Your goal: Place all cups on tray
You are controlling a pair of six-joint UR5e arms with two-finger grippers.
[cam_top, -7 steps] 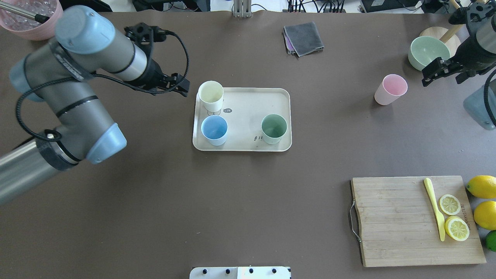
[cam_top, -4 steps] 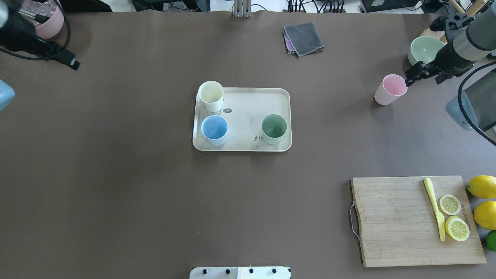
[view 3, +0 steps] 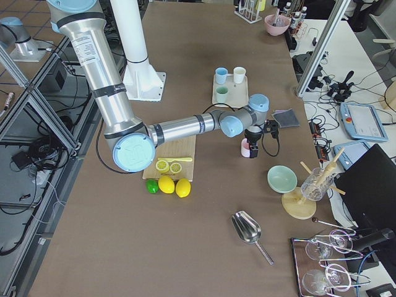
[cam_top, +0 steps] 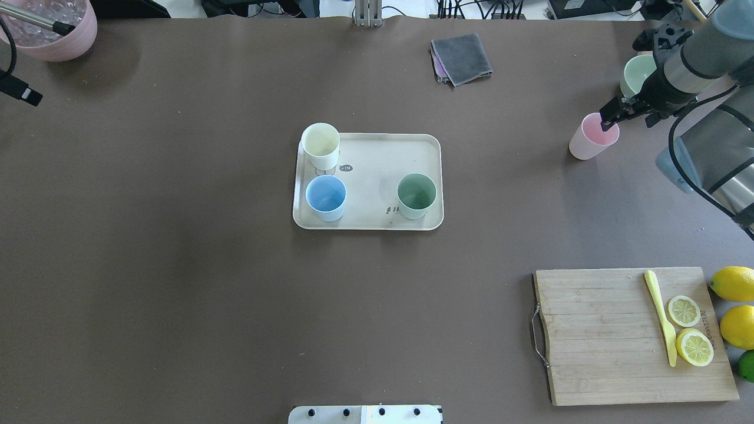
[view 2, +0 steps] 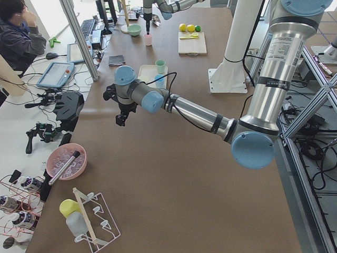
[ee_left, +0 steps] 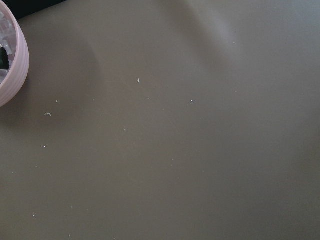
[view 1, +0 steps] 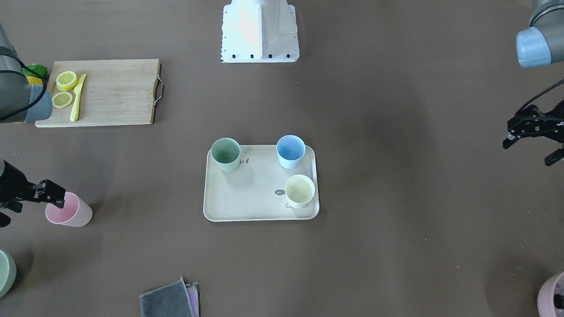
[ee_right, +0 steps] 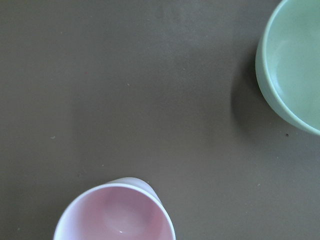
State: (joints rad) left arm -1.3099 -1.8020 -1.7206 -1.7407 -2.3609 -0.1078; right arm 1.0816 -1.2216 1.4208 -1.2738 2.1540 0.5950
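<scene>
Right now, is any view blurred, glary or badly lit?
Right wrist view: the pink cup is close, cropped and soft-edged. Left wrist view: table and the pink bowl's edge, under a broad soft shadow. Overhead view: sharp, even light, faint shadows by the tray.

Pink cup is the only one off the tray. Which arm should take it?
Right. Its hand is at the pink cup's rim; the left hand is far across the table, past the tray, near the pink bowl.
</scene>
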